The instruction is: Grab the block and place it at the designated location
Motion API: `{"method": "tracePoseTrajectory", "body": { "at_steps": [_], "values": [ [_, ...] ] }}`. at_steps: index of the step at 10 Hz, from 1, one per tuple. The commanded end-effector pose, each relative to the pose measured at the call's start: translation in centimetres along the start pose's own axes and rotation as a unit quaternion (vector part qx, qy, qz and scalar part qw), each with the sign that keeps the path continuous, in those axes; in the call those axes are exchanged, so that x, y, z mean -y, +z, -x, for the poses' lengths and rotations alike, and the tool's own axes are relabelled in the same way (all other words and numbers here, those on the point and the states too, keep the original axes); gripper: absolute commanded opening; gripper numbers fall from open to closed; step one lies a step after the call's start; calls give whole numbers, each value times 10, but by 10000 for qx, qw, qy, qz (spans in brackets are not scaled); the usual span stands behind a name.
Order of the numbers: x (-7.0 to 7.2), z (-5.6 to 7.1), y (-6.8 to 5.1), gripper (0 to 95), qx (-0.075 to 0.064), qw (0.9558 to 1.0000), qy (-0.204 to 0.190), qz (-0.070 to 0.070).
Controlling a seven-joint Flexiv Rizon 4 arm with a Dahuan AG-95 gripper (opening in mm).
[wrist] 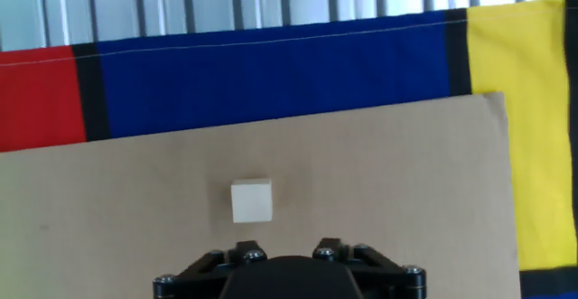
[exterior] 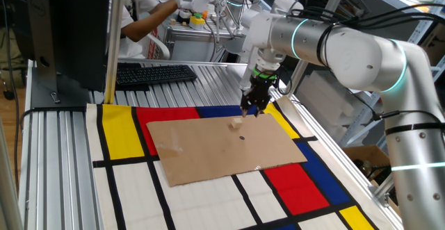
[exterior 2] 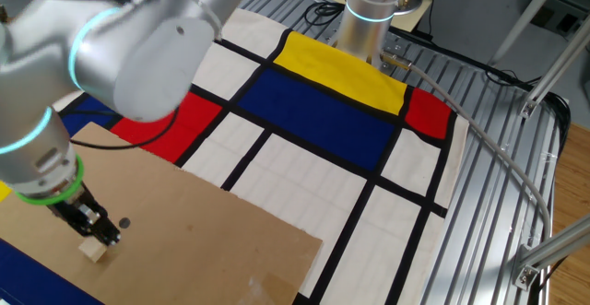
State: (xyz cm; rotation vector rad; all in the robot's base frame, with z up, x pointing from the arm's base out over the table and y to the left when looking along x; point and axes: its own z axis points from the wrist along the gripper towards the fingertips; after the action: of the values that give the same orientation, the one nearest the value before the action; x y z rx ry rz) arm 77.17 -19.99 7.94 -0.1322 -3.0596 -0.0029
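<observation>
The block point(exterior: 237, 124) is a tiny pale tan cube lying on the brown cardboard sheet point(exterior: 208, 153), near its far edge. It also shows in the other fixed view point(exterior 2: 92, 250) and in the hand view point(wrist: 251, 200). My gripper point(exterior: 252, 106) hangs just above and behind the block, not touching it; in the other fixed view the gripper point(exterior 2: 101, 231) sits right over the block. In the hand view only the two fingertips point(wrist: 246, 246) show at the bottom edge, apart and empty. A small dark dot mark point(exterior: 242, 137) lies on the cardboard close to the block.
The cardboard lies on a cloth of red, blue, yellow and white panels point(exterior: 122, 133). A keyboard point(exterior: 154, 73) and a dark monitor point(exterior: 62, 28) stand at the back left. A person point(exterior: 149, 14) works behind the table. The arm's base point(exterior 2: 367, 19) stands off to the right.
</observation>
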Motion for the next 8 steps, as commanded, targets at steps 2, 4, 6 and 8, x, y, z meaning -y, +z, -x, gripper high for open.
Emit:
{"method": "tracePoseTrajectory", "body": {
  "at_steps": [2, 4, 6, 8],
  "values": [
    [14, 1, 5, 0, 188, 9996, -87, 201],
    [18, 0, 3, 0, 226, 9996, -39, 179],
    [20, -1, 2, 0, 281, 9994, -77, 202],
    [20, -1, 1, 0, 356, 9991, -119, 194]
  ]
}}
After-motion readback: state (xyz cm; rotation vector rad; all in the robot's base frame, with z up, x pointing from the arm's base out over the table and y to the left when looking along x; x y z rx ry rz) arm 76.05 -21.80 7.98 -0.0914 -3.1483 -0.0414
